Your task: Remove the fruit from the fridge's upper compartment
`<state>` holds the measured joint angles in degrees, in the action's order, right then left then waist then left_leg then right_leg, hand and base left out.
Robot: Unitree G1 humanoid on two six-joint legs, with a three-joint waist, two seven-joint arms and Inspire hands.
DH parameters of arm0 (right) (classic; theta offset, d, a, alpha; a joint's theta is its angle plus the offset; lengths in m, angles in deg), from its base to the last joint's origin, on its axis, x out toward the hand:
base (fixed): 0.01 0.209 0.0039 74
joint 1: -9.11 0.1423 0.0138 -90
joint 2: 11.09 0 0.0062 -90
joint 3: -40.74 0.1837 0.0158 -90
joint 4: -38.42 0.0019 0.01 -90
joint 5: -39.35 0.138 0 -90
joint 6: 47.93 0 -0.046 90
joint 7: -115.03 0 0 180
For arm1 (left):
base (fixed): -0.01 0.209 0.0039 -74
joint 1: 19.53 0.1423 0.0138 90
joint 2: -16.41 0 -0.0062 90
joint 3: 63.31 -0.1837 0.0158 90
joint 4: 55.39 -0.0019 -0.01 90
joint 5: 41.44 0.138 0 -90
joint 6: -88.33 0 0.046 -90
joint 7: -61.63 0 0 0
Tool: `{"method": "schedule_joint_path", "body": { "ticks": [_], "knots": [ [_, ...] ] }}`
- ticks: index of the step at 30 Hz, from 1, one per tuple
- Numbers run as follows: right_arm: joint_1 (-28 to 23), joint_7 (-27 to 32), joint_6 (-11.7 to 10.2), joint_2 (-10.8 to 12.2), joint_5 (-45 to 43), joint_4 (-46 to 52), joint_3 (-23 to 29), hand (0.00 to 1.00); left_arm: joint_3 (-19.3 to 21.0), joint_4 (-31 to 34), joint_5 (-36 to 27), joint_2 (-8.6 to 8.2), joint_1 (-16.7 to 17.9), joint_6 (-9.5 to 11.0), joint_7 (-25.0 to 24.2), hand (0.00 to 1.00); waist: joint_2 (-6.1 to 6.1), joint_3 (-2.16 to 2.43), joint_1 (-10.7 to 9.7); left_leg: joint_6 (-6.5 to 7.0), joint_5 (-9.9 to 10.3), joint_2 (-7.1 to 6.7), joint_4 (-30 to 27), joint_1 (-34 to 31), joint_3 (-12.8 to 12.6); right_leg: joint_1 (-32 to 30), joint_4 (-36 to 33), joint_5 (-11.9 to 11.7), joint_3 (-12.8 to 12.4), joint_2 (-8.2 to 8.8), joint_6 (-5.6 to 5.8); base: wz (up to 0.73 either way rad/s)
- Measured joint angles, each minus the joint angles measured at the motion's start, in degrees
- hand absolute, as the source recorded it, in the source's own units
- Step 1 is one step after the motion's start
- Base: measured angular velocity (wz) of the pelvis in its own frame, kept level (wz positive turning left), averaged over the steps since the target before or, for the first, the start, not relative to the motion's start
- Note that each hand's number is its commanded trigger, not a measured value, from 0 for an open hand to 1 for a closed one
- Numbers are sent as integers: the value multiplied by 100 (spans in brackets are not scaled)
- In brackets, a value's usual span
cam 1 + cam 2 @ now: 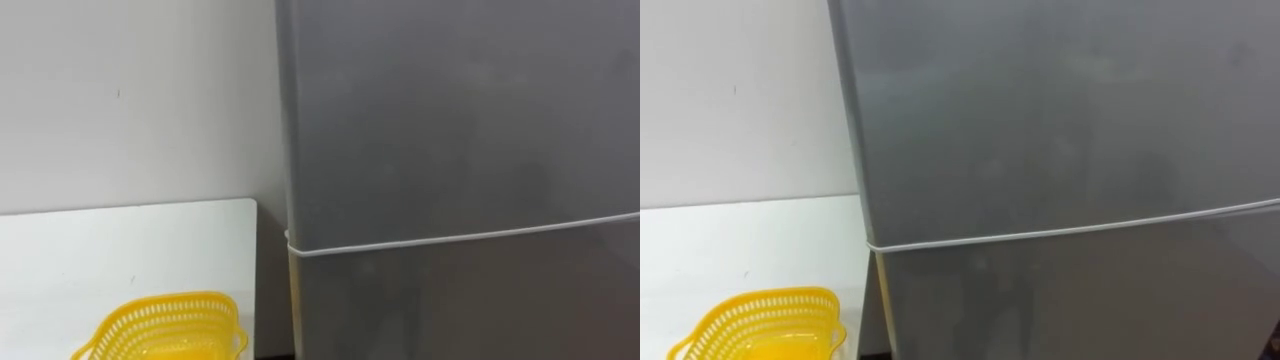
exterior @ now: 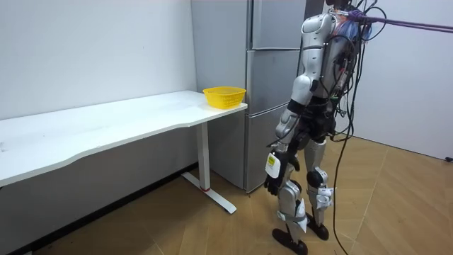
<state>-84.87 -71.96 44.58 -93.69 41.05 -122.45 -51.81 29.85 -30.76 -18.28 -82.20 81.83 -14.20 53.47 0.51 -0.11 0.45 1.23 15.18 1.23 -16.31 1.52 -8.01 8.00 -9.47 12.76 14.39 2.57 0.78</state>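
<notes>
Fridge [image 1: 450, 110]: one, grey, upright, long axis vertical, front facing the robot.
Doors: three, all shut. The upper door [image 1: 440, 90] sits above the middle and lower doors [image 1: 470, 300], with pale seams [image 1: 460, 238] running across between them.
Table [image 1: 100, 250]: one, white, just left of the fridge and against the wall [image 1: 130, 90].
Basket [image 1: 165, 325]: one, yellow, mesh, mouth up, on the table end nearest the fridge.
Left hand [image 2: 272, 185]: hangs by the thigh as the robot stands before the fridge, well apart from the doors. Whether it is open or closed cannot be told.
</notes>
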Motion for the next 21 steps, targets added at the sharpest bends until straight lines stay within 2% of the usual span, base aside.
{"method": "schedule_joint_path", "body": {
  "ticks": [8, 11, 17, 20, 21],
  "knots": [
    [3, -70, -9, 10, 5, -78, 76, 0, 145, -66, -862, -32, 106, 21, 70, 0, 29, 10, 0, 0, 0, -13, -39, 19, 24, 66, 81, 3, 14, 22, 0, 0],
    [-8, -62, 0, 13, 6, -101, 171, 0, 371, -74, -1327, -37, 159, 33, 264, 0, 18, 3, 2, 0, 0, -16, -26, 56, 25, 94, 87, 3, 15, 26, 1, 0],
    [-43, 29, 10, 13, 77, -68, 172, 0, 614, -99, -2652, -43, 205, 33, 862, 0, -7, 5, 7, -1, 0, -22, 6, 68, 22, 108, 77, 5, 63, 29, 5, 0],
    [-60, 54, 8, 16, 79, -65, 209, 0, 981, -74, -3537, -47, 246, 38, 1220, 0, 11, 3, -2, 0, 0, -34, 2, 56, 51, 109, 79, 5, 142, 41, 7, 9],
    [-64, 55, 9, 12, 101, -75, 213, 0, 1198, 41, -4013, -53, 244, 59, 1379, 0, 22, 4, 16, -1, -2, -40, 2, 59, 69, 106, 81, 5, 153, 46, 8, 13]
  ]
}}
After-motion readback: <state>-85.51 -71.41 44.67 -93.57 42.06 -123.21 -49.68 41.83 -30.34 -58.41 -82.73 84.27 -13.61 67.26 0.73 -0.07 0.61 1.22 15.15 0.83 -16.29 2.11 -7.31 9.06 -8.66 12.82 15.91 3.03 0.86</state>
